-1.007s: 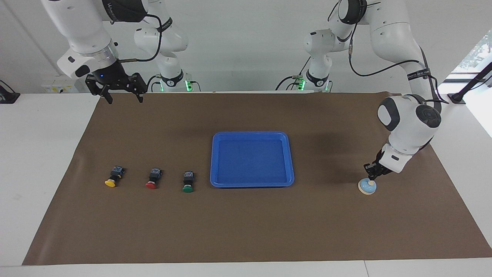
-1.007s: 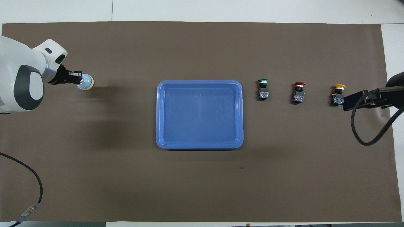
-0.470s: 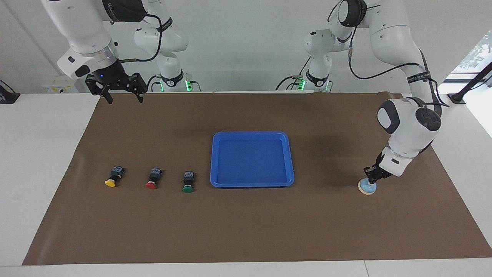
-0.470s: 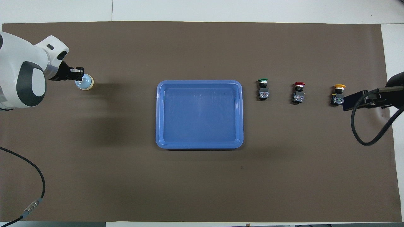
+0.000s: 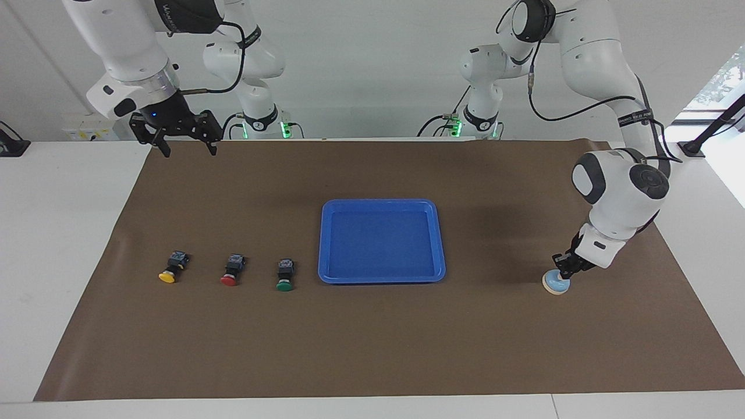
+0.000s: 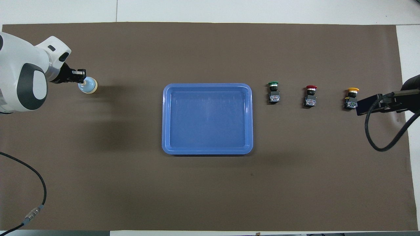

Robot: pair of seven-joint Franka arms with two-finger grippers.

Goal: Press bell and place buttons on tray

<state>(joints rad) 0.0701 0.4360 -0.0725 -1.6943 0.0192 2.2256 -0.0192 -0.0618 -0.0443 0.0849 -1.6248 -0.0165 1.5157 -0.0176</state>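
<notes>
The light-blue bell point(image 5: 556, 284) point(image 6: 89, 87) sits on the brown mat at the left arm's end of the table. My left gripper point(image 5: 563, 273) point(image 6: 81, 76) is shut, its tips down on the bell's top. The blue tray point(image 5: 381, 279) point(image 6: 207, 151) lies mid-table with nothing in it. Beside it, toward the right arm's end, stand the green button point(image 5: 284, 281) point(image 6: 273, 92), the red button point(image 5: 231, 276) point(image 6: 310, 96) and the yellow button point(image 5: 169, 273) point(image 6: 351, 97) in a row. My right gripper point(image 5: 189, 152) hangs open high over the mat's corner by the robots, holding nothing.
A brown mat point(image 5: 372, 349) covers most of the white table. A black cable point(image 6: 384, 131) loops from the right arm over the mat beside the yellow button. Another cable point(image 6: 32, 183) trails from the left arm.
My left gripper has shifted slightly sideways at the bell, without coming down. The right arm, the buttons and the tray have not moved.
</notes>
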